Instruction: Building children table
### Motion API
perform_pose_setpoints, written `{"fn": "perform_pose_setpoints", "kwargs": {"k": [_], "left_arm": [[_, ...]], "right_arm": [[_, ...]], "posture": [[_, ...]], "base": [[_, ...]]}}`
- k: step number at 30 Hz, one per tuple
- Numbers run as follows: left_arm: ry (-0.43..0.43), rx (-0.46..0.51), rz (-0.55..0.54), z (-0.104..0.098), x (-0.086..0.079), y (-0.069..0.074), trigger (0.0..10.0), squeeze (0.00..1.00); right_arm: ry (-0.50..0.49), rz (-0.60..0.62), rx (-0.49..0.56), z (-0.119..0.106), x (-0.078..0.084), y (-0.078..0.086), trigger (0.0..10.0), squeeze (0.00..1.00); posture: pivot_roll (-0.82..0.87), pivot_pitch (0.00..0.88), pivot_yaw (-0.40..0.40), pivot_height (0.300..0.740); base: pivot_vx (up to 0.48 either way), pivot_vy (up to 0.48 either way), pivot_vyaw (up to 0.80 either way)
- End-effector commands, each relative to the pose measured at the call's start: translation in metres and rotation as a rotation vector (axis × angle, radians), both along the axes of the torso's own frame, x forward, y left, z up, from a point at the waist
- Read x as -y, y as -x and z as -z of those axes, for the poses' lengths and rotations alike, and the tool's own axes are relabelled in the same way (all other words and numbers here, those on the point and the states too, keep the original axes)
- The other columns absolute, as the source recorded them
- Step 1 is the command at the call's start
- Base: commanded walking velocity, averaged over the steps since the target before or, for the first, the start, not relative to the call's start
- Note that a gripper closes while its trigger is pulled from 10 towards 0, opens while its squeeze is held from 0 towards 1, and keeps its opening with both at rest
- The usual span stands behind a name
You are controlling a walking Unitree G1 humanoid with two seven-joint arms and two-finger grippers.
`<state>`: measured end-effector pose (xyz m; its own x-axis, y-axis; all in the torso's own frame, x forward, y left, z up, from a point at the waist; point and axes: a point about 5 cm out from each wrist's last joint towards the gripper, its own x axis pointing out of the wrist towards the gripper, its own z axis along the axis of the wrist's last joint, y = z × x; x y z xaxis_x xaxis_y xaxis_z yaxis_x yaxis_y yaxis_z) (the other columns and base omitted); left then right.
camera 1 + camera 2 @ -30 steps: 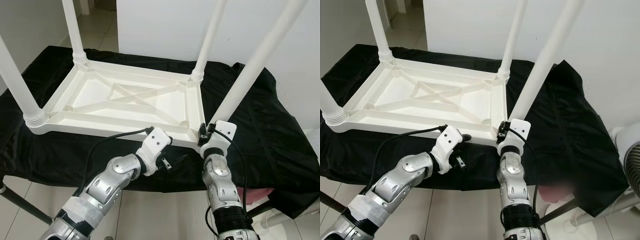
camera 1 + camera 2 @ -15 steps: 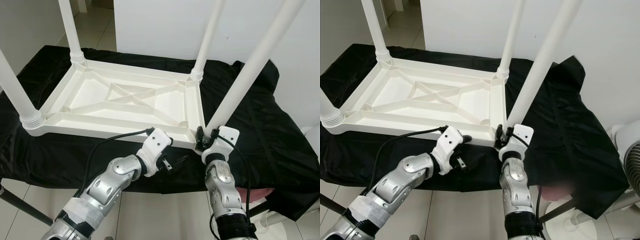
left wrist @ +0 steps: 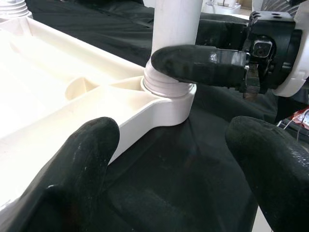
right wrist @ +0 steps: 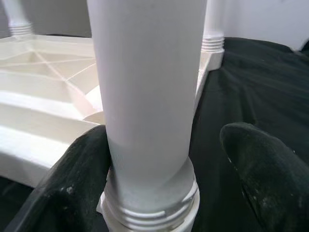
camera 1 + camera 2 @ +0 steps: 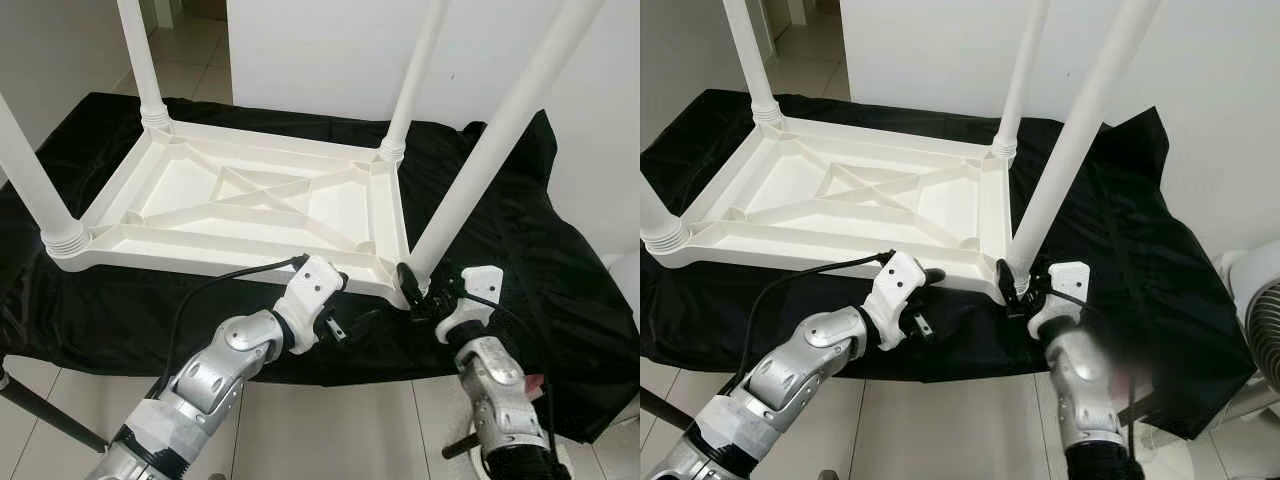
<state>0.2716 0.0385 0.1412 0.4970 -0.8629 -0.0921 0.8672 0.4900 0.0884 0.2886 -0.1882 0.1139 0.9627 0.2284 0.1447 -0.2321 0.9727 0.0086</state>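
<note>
1. Left eye view: upturned white table top (image 5: 250, 205) lies on the black cloth (image 5: 560, 260) over the bench, four legs pointing up. The near-right leg (image 5: 490, 150) stands in the corner socket at the bench's near edge, long axis up and leaning a bit to the right. Right gripper (image 5: 420, 292) sits at that leg's base, nearer arm by far. Left gripper (image 5: 345, 325) hangs just beside the table's near rim, left of the socket, holding nothing

2. Right eye view: same layout. Right gripper (image 5: 1018, 290) reaches in from the right of the socket. Black cloth to the right of the leg gives open room; the table rim blocks the left side

3. Left wrist view: its two fingers (image 3: 87, 159) spread wide, nothing between them. Socket collar (image 3: 166, 89) straight ahead, one right finger (image 3: 203, 63) laid across the leg just above it

4. Right wrist view: leg (image 4: 147, 96) between the wide-apart fingers (image 4: 256, 159), one finger touching, the other apart, so no firm grip. My guess: next is closing on or twisting the leg
</note>
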Motion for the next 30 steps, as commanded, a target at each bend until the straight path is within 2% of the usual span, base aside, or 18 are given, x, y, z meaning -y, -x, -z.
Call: {"fn": "perform_pose_setpoints", "kwargs": {"k": [1, 6, 8, 11, 13, 14, 17, 18, 26, 30], "left_arm": [[-0.022, 0.001, 0.027, 0.001, 0.0, 0.002, 10.0, 0.0], [-0.015, 0.01, -0.019, -0.001, -0.005, -0.001, 10.0, 0.0], [-0.015, 0.01, -0.019, -0.001, -0.005, -0.001, 10.0, 0.0], [-0.013, 0.013, -0.032, -0.002, -0.005, -0.001, 10.0, 0.0], [-0.014, 0.013, -0.034, -0.002, -0.005, -0.002, 10.0, 0.0], [-0.013, 0.014, -0.037, -0.003, -0.005, -0.001, 10.0, 0.0], [-0.012, 0.014, -0.039, -0.003, -0.006, -0.001, 10.0, 0.0], [-0.013, 0.016, -0.042, -0.003, -0.006, -0.001, 10.0, 0.0], [-0.007, 0.037, -0.055, -0.007, -0.005, -0.008, 10.0, 0.0], [-0.003, 0.044, -0.054, -0.009, -0.003, -0.011, 10.0, 0.0]], "right_arm": [[-0.001, -0.015, 0.002, -0.001, 0.009, -0.002, 10.0, 0.0], [0.049, -0.161, -0.008, -0.007, 0.011, -0.017, 10.0, 0.0], [0.049, -0.161, -0.008, -0.007, 0.011, -0.017, 10.0, 0.0], [0.076, -0.247, -0.007, -0.012, 0.007, -0.032, 10.0, 0.0], [0.083, -0.262, -0.007, -0.012, 0.005, -0.035, 10.0, 0.0], [0.089, -0.284, -0.011, -0.013, 0.003, -0.038, 8.2, 0.0], [0.092, -0.307, -0.016, -0.013, 0.001, -0.042, 8.2, 0.0], [0.097, -0.317, -0.018, -0.013, 0.001, -0.044, 0.0, 0.0], [0.098, -0.311, -0.031, -0.01, 0.003, -0.046, 0.0, 0.0], [0.051, -0.285, -0.033, -0.005, 0.007, -0.041, 0.0, 0.0]], "posture": [[0.02, 0.036, -0.108, 0.74], [0.04, 0.035, -0.114, 0.74], [0.04, 0.035, -0.114, 0.74], [0.06, 0.041, -0.123, 0.74], [0.06, 0.04, -0.123, 0.74], [0.07, 0.035, -0.125, 0.74], [0.07, 0.035, -0.125, 0.74], [0.07, 0.02, -0.128, 0.74], [0.07, 0.0, -0.134, 0.74], [0.06, 0.0, -0.126, 0.74]], "base": [[0.0, 0.0, 0.0], [0.0, 0.0, 0.0], [0.0, 0.0, 0.0], [0.0, 0.0, 0.0], [0.0, 0.0, 0.0], [0.0, 0.0, 0.0], [0.0, 0.0, 0.0], [0.0, 0.0, 0.0], [0.0, 0.0, 0.0], [0.0, 0.0, 0.0]]}}
